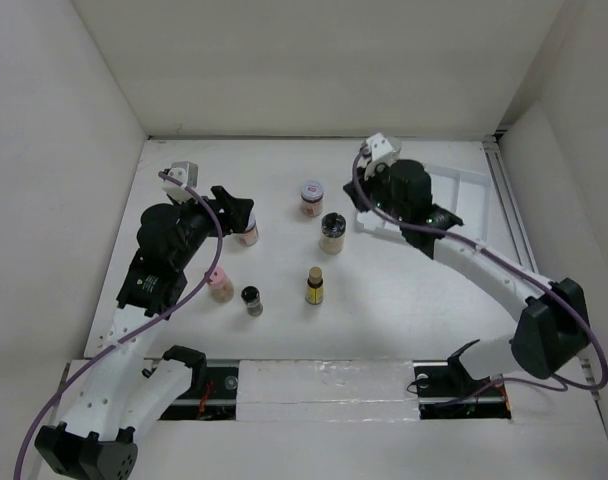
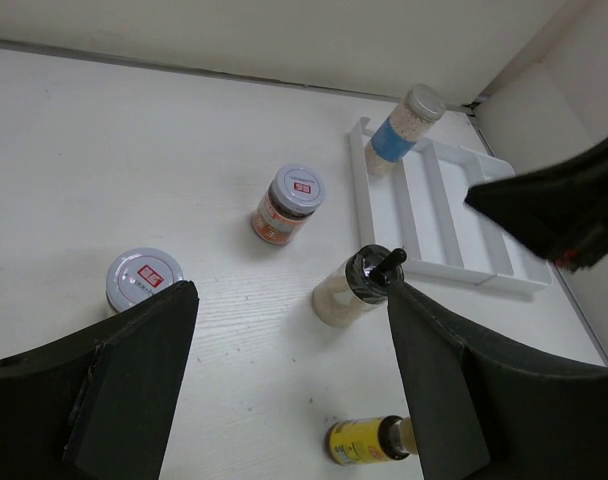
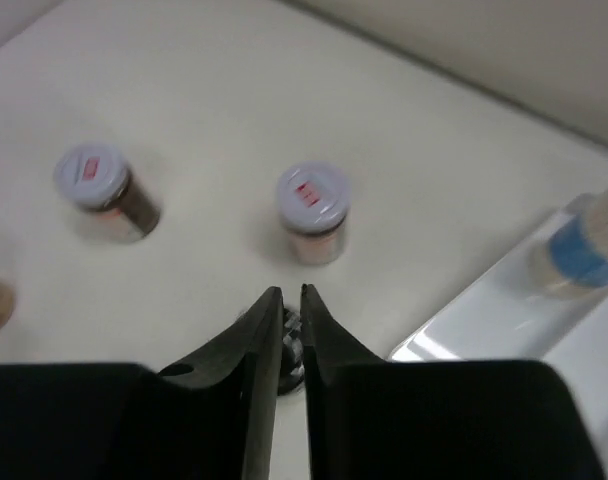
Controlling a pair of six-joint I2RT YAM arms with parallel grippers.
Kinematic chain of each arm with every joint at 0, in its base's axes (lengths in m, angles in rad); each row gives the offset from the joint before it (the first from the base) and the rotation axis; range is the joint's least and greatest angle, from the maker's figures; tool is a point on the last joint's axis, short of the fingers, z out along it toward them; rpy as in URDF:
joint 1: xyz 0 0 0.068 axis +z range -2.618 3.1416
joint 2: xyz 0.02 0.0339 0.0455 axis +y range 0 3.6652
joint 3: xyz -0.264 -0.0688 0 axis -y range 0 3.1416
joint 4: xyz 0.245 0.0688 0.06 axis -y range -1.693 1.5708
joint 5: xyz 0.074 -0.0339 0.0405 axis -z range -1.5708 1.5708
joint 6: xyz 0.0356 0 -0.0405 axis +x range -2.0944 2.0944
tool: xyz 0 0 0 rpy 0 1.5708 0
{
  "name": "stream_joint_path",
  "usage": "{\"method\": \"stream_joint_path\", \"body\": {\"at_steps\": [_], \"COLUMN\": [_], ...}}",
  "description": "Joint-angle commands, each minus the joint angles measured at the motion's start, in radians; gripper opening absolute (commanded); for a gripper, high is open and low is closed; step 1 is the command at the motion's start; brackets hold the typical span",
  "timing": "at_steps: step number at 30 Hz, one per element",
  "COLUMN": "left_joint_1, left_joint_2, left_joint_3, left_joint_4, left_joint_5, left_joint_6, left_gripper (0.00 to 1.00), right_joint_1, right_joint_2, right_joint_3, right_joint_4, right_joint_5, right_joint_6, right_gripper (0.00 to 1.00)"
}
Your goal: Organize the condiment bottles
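White table carries six small containers loose; a seventh stands in the white tray at the far right.

Overhead view: a pink-capped bottle and a small black-capped jar stand side by side near the left arm. Only the bottle appears in a wrist view, at the left edge of the right one.

Wrist views only: the blue-labelled bottle. From overhead the right arm covers it. The left wrist view shows it upright at the end of the tray compartment nearest the centre jars, with a silver cap and pale grains inside. The right wrist view shows it blurred at the frame edge.

Centre group, all upright and apart from one another:
- Silver-capped jar, red-and-white label on the cap, orange-brown body.
- Tan-filled jar, black cap, just nearer the arms.
- Yellow bottle, brown cap, nearer again.

A second silver-capped jar sits at the left gripper. From overhead the gripper partly covers it. The left wrist view places it just beyond the tip of one finger, partly hidden by it and not in the gap.

Left gripper: fingers spread wide, nothing held.

Right gripper: seen in all three views. The fingers are slightly apart above the table, with a black cap partly visible below the tips
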Motion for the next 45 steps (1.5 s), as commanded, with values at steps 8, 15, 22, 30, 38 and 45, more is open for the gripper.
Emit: {"method": "stream_joint_path", "body": {"at_steps": [8, 15, 22, 30, 38, 45], "left_joint_1": [-0.002, -0.002, -0.002, -0.002, -0.002, -0.002], "left_joint_2": [-0.003, -0.003, -0.012, -0.012, 0.006, 0.006], "left_joint_3": [0.004, 0.004, 0.004, 0.004, 0.004, 0.004], "left_joint_4": [0.05, 0.05, 0.05, 0.05, 0.05, 0.05], "left_joint_5": [0.009, 0.018, 0.027, 0.029, 0.038, 0.038], "left_joint_6": [-0.005, -0.005, -0.005, -0.005, -0.005, -0.005], "left_gripper": [0.73, 0.73, 0.73, 0.73, 0.73, 0.73], "right_joint_1": [0.108, 0.156, 0.156, 0.156, 0.156, 0.156], "right_joint_2": [-0.123, 0.101, 0.184, 0.204, 0.258, 0.272], "right_joint_3": [-0.264, -0.104, -0.014, -0.036, -0.043, 0.008], "right_joint_4": [-0.024, -0.062, 0.002, -0.007, -0.007, -0.007], "right_joint_5": [-0.12, -0.073, 0.009, 0.07, 0.055, 0.055], "right_joint_6": [-0.02, -0.063, -0.063, -0.044, -0.035, -0.035], "right_gripper": [0.87, 0.91, 0.91, 0.9, 0.89, 0.54]}}
